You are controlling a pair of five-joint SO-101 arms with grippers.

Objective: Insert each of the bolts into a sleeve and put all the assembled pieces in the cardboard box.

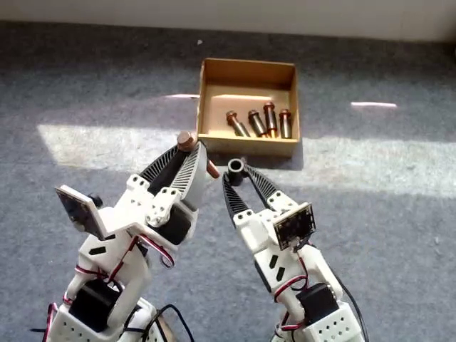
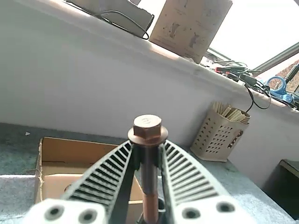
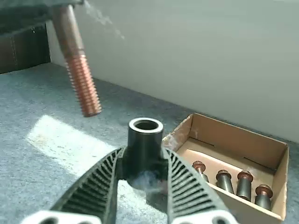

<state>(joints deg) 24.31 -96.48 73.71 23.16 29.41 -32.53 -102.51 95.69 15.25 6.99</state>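
High view shows you four assembled pieces [image 1: 270, 118] in the cardboard box [image 1: 248, 64] toward the table's far edge, while your left pincer [image 1: 191, 151] clenches the bolt [image 1: 186, 140] and your right pincer [image 1: 236, 175] grasps the sleeve [image 1: 236, 167], unjoined.

In the right wrist view, the head of the bolt [image 3: 77, 65] is cut off at the view's edge, and the lower part of the sleeve [image 3: 145, 144] is hidden between the jaws. The near wall of the cardboard box [image 3: 233, 140] hides the lower ends of the assembled pieces [image 3: 223, 178].

A grey carpet [image 1: 399, 214] meets a white wall [image 2: 70, 84] whose ledge [image 2: 93, 28] carries a cardboard panel [image 2: 191, 25] and cables [image 2: 233, 70], a perforated basket [image 2: 217, 137] of wooden sticks [image 2: 229, 112] standing below.
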